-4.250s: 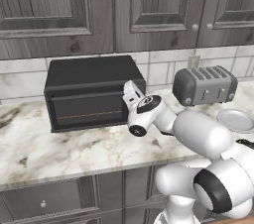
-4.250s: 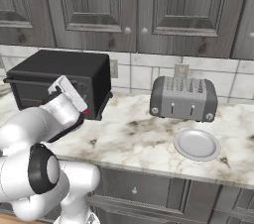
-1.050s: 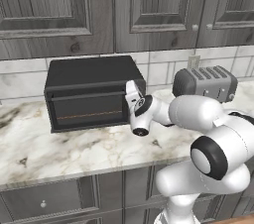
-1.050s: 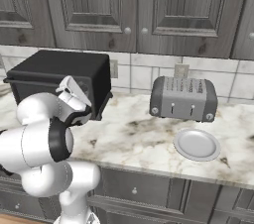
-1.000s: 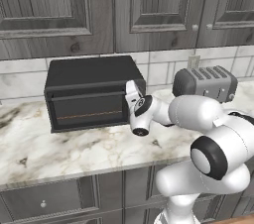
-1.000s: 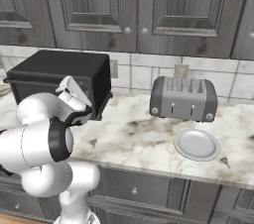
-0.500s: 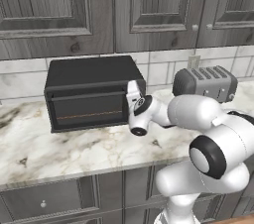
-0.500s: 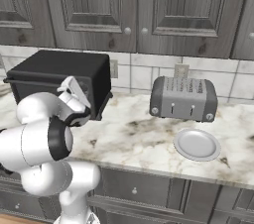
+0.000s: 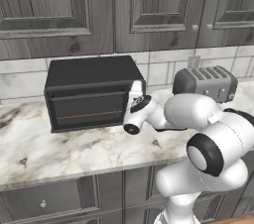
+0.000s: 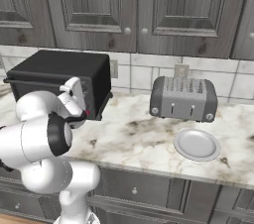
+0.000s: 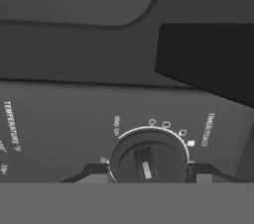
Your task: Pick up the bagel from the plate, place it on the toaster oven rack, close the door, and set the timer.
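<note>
The black box-shaped toaster oven point(image 9: 92, 91) sits on the white marble counter point(image 9: 64, 151) against the tiled wall. Its door point(image 9: 89, 111) — a wide black flap with a dark glass pane — is shut and stands upright. A thin copper-brown line glows behind the glass, the toaster oven rack point(image 9: 89, 115). The bagel cannot be seen in any picture.

The white arm reaches to the right end of the toaster oven's front. The gripper point(image 9: 137, 90) is pressed up close to the control panel there. In the hand view a round black timer knob point(image 11: 149, 161) with a white mark sits between the two dark finger tips point(image 11: 89, 171), one on each side. The fingers look closed around the knob's sides, touching it. Small white signs curve above the knob, and the words "TIMER/TOAST" stand beside it.

To the right of the toaster oven stands a silver slot toaster point(image 10: 183, 99). The round light-grey plate point(image 10: 197, 144) lies bare on the counter just in front of it — well apart from the toaster oven.
</note>
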Available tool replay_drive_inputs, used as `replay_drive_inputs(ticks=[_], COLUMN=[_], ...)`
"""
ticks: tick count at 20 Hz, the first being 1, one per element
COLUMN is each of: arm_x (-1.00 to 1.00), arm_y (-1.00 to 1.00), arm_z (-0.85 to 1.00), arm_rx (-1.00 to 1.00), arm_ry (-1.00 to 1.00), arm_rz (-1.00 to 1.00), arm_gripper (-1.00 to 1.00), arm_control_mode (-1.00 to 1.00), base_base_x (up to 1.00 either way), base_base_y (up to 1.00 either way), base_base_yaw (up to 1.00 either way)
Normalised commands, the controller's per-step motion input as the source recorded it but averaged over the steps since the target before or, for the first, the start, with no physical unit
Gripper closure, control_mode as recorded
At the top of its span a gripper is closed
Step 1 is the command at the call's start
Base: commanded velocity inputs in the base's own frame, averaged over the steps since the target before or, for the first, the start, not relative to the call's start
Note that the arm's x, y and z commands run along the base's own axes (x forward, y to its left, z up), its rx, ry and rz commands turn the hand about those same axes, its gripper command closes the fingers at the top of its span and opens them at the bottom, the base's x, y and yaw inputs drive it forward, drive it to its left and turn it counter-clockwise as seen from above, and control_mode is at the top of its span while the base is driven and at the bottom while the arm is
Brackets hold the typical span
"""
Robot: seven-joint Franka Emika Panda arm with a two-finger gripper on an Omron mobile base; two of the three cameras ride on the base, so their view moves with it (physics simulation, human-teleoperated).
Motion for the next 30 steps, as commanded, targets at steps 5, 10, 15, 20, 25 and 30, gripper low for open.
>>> replay_drive_inputs(ticks=[5,10,15,20,25,30], arm_x=[0.20,0.17,0.13,0.03,0.00,0.00], arm_y=[-0.20,-0.40,-0.40,-0.25,-0.11,-0.01], arm_z=[0.00,0.00,0.00,-0.01,-0.10,-0.22], arm_rx=[0.52,0.54,0.53,0.53,0.49,0.44], arm_ry=[0.00,0.00,0.02,0.00,0.00,0.00], arm_rz=[-0.09,0.00,0.00,0.00,0.00,-0.05], arm_gripper=[1.00,1.00,1.00,1.00,1.00,1.00], arm_control_mode=[-1.00,-1.00,-1.00,-1.00,-1.00,-1.00], base_base_x=[0.00,0.00,0.00,0.00,0.00,0.00], base_base_y=[0.00,0.00,0.00,0.00,0.00,0.00], base_base_yaw=[0.00,0.00,0.00,0.00,0.00,0.00])
